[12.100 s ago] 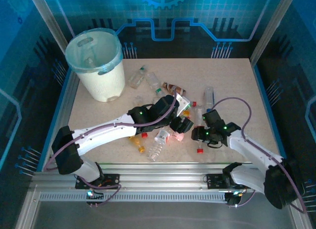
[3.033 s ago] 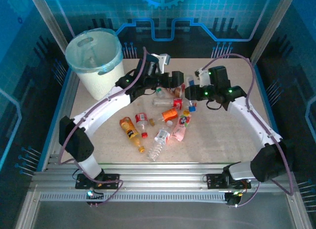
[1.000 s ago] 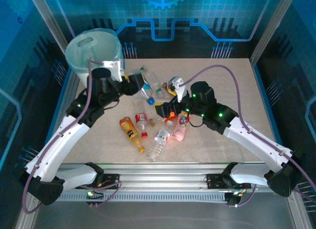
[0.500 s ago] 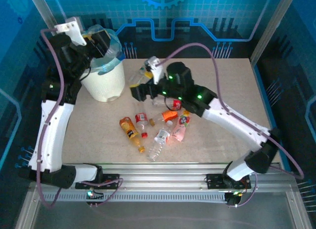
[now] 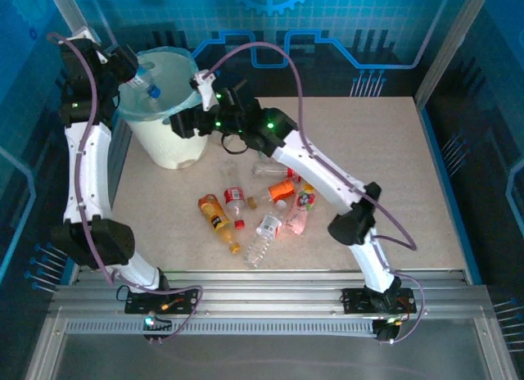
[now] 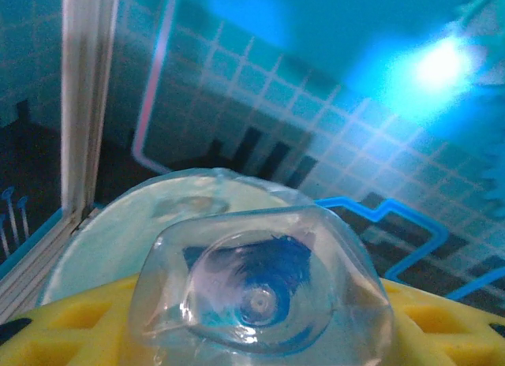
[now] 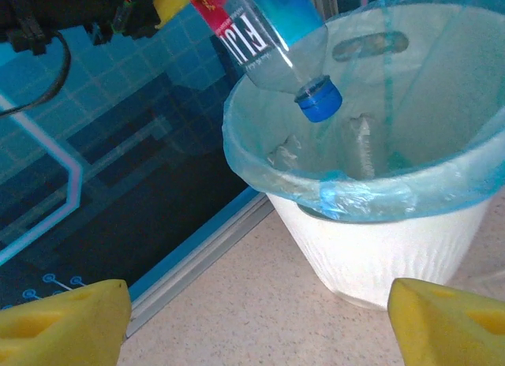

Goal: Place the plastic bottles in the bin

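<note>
The bin (image 5: 176, 142) stands at the far left of the surface (image 5: 393, 167). Above its mouth the left end effector (image 5: 129, 66) is closed on a clear water bottle (image 7: 272, 35), gripping it near the base. The bottle looks empty, so I judge it light, thin-walled and smooth. It would dent easily, and the flat-sided middle of the body is the best place to take it. Its long axis is steeply tilted, with the blue cap (image 7: 318, 98) pointing down into the bin. The right end effector (image 5: 182, 123), just beside the bin, has its fingers wide apart and holds nothing. The other bottles (image 5: 260, 237) lie near the middle.
</note>
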### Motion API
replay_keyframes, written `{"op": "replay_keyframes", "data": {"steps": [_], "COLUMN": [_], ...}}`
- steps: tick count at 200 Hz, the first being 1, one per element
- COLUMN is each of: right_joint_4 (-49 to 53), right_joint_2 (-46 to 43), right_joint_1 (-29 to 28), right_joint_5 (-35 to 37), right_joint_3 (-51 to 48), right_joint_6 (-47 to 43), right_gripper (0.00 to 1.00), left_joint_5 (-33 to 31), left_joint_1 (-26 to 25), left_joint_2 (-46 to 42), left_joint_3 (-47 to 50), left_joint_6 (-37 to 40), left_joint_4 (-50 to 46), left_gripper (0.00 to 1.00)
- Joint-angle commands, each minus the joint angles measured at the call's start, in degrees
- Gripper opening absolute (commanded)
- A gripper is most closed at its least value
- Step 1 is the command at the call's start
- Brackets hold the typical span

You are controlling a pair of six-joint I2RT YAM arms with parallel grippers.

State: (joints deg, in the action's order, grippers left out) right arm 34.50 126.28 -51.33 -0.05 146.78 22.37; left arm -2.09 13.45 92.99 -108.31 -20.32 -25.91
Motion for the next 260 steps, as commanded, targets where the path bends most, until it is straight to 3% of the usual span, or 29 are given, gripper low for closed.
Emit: {"op": "replay_keyframes", "data": {"steps": [1, 23, 78, 116, 168, 260], "right_joint_4": [6.4, 6.13, 5.3, 6.63, 6.73, 6.15], "right_joint_2": [6.27, 8.39, 4.22, 3.56, 0.24, -3.12], "right_joint_1": [-0.35, -0.26, 0.52, 1.23, 1.5, 1.52], "right_joint_5": [-1.79, -1.94, -0.38, -0.45, 0.05, 2.07], "right_joint_3": [10.18, 11.99, 4.11, 3.49, -0.93, -3.84], "right_joint_6": [2.74, 3.3, 3.53, 3.47, 3.14, 3.17], "right_gripper": [0.85, 0.84, 0.84, 0.85, 0.86, 0.86], "left_joint_5": [3.06, 5.5, 11.27, 11.01, 9.8, 9.82], "left_joint_1": [0.76, 0.77, -0.71, -4.42, -4.88, -4.84], "left_joint_2": [3.15, 5.53, 10.51, 12.44, 11.75, 5.18], "left_joint_3": [-3.08, -3.35, -2.67, -2.52, -1.91, 1.6], "left_joint_6": [-0.41, 0.52, 1.98, 5.28, 5.64, 4.6], "left_joint_4": [-0.41, 0.03, -2.21, -5.36, -6.61, -3.82], "left_gripper": [0.56, 0.57, 0.63, 0.68, 0.83, 0.82]}}
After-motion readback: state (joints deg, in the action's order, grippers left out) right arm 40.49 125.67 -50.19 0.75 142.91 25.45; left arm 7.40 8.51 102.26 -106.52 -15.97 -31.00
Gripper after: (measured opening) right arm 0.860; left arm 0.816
